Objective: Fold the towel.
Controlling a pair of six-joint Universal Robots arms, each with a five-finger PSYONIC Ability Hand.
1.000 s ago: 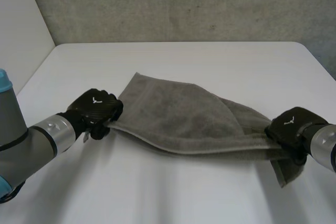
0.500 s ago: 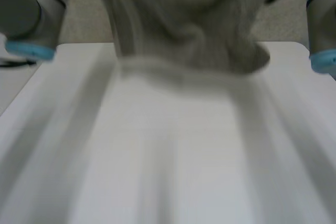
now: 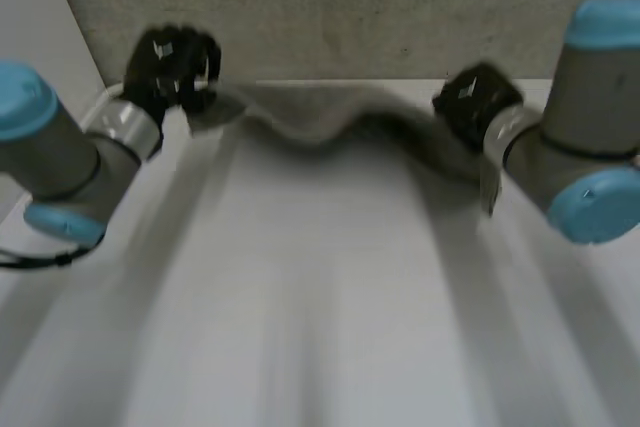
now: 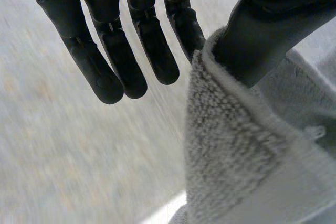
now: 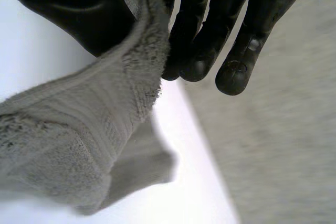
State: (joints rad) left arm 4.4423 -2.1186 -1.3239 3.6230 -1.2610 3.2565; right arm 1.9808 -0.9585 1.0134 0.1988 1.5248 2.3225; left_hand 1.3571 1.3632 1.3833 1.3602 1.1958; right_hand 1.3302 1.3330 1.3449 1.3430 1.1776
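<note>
Over the far table edge, left hand and right hand pinching towel ends, fingers straight

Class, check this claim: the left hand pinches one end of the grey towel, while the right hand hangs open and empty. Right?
Wrong on the right hand: the right wrist view shows it pinching the other end of the towel. The left hand does pinch its end.

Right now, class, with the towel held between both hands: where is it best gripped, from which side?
At its two ends, from outside each. The towel sags in the middle between the left hand and right hand, so pinches on its edge hold it spread.
</note>
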